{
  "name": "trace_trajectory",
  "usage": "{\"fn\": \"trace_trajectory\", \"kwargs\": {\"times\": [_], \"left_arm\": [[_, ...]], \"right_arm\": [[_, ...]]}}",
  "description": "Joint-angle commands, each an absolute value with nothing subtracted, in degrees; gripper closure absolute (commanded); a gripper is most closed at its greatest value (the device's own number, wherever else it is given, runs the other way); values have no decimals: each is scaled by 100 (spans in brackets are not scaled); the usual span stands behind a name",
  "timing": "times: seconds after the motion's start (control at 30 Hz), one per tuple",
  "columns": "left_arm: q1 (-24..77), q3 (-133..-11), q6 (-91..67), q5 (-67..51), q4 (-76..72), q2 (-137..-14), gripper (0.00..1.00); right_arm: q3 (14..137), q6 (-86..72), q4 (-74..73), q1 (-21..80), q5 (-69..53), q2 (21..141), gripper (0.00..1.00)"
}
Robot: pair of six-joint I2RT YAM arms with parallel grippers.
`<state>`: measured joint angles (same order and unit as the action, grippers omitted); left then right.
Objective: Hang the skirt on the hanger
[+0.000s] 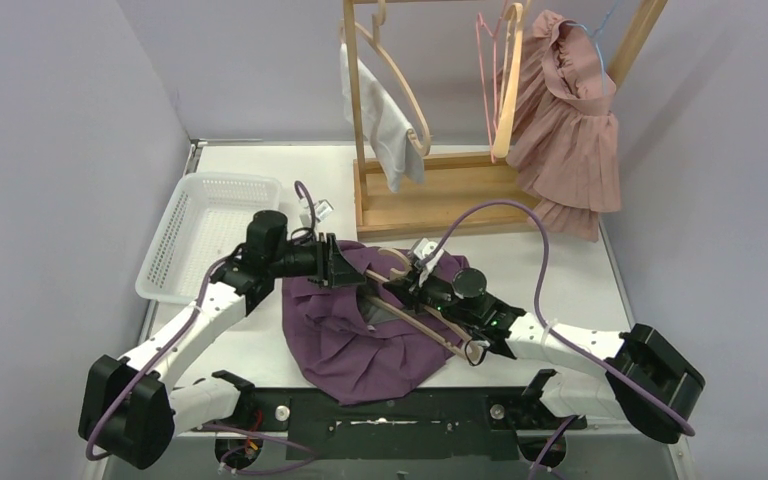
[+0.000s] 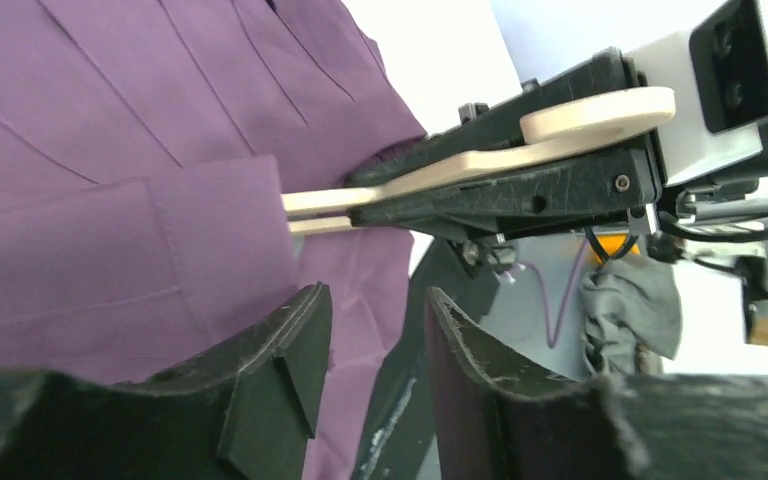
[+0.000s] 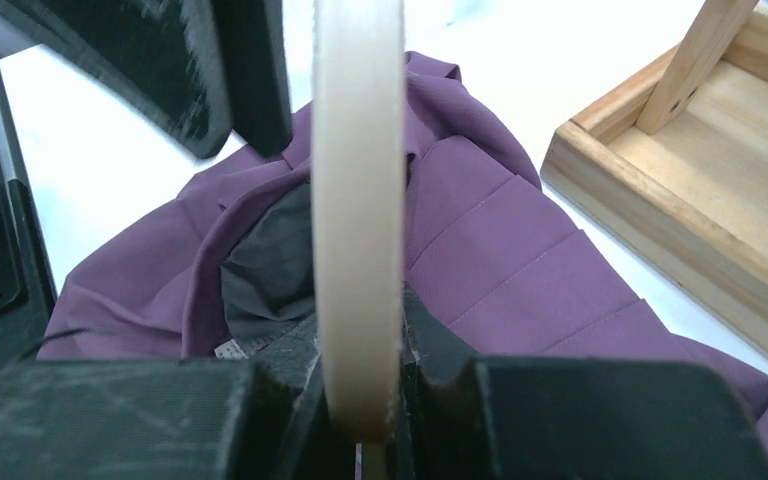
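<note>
Across the top external view, the purple skirt [image 1: 360, 345] is being shown lying crumpled on the white surface [image 1: 580, 275], close to the near edge and between the two arms. The left claw [image 1: 338, 262] is being held over the skirt, by the waistband opening. The right claw [image 1: 412, 283] is being kept closed on a wooden hanger [image 1: 440, 335], which is lying slantwise over the cloth. A white basket [image 1: 185, 195] is being shown to the left, and a wooden rack [image 1: 440, 190] with a pink dress [image 1: 570, 130] behind.

From the left wrist, the left claw [image 2: 375, 300] is being shown partly open, with no cloth pinched between its jaws; the skirt [image 2: 140, 150] is lying just beyond them. The hanger [image 2: 580, 115] is being clamped by the opposite black fingers [image 2: 540, 195], its arm passing into the waistband.

From the right wrist, the hanger [image 3: 358, 200] is being gripped tightly by the right claw [image 3: 360, 365], above the skirt [image 3: 520, 280] and its grey lining [image 3: 270, 270].
</note>
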<state>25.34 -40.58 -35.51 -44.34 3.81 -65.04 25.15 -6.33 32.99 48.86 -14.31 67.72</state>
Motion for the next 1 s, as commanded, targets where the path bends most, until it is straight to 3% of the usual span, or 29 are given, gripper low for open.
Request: {"fn": "trace_trajectory", "kwargs": {"times": [0.0,0.13,0.27,0.4,0.63,0.83,0.97], "left_arm": [[2141,-4955,-2083,-4238,1109,-6467,59],[1882,-5233,-1283,-4095,1268,-6361,51],[1868,-5349,-227,-3405,1425,-6437,22],[2025,-5388,1476,-3640,1676,-6560,21],[2370,-5842,3248,-4204,2735,-6909,33],[2736,-6347,3513,-4557,3165,-7205,68],[2943,-6596,3495,-4951,3591,-7108,68]], "right_arm": [[2463,-305,4825,4937,-1369,6810,100],[2370,-308,5148,4932,-1474,6820,100],[2354,-307,5247,4939,-1521,6759,100],[2354,-379,5110,4939,-1666,6510,100],[2417,-462,4754,4939,-2025,6082,100],[2638,-444,4185,4927,-2436,5752,100],[2803,-411,3806,4916,-2635,5592,100]]}}
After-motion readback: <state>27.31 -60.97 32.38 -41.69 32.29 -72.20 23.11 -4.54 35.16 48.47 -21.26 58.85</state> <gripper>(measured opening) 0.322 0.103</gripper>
